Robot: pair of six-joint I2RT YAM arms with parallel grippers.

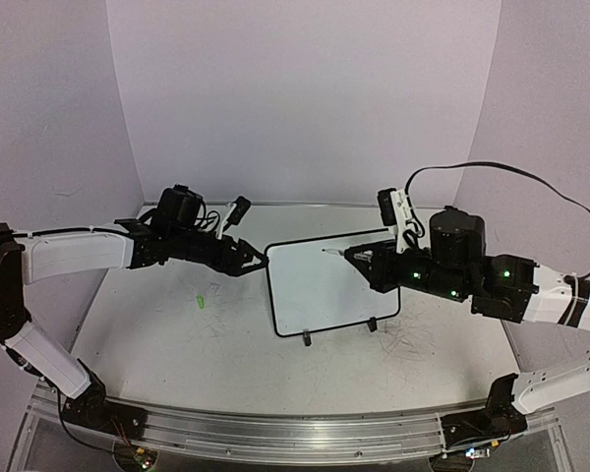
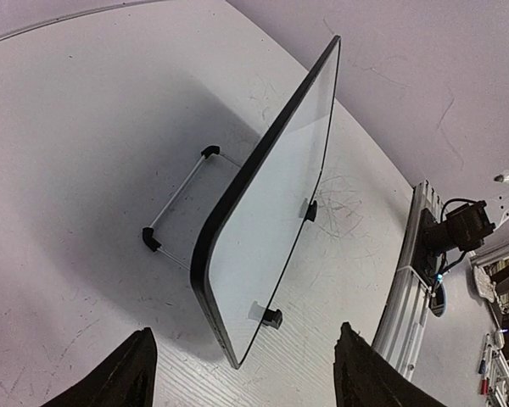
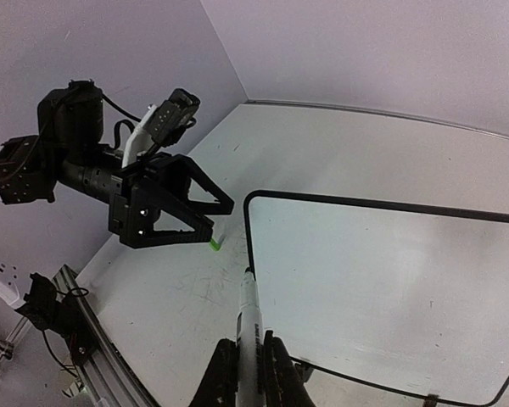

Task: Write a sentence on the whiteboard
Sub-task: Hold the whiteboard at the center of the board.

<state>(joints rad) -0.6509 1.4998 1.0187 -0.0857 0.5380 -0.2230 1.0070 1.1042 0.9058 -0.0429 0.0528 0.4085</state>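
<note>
White marker [image 3: 251, 315] pinched in right gripper [image 3: 253, 373], tip clear of whiteboard [image 1: 324, 287]; left gripper [image 1: 253, 259] spread, empty.

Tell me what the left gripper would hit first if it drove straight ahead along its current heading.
Most likely the whiteboard. In the wrist view its black-framed near edge sits straight ahead of the open left gripper, centred between the fingers. How far off it is cannot be told.
</note>
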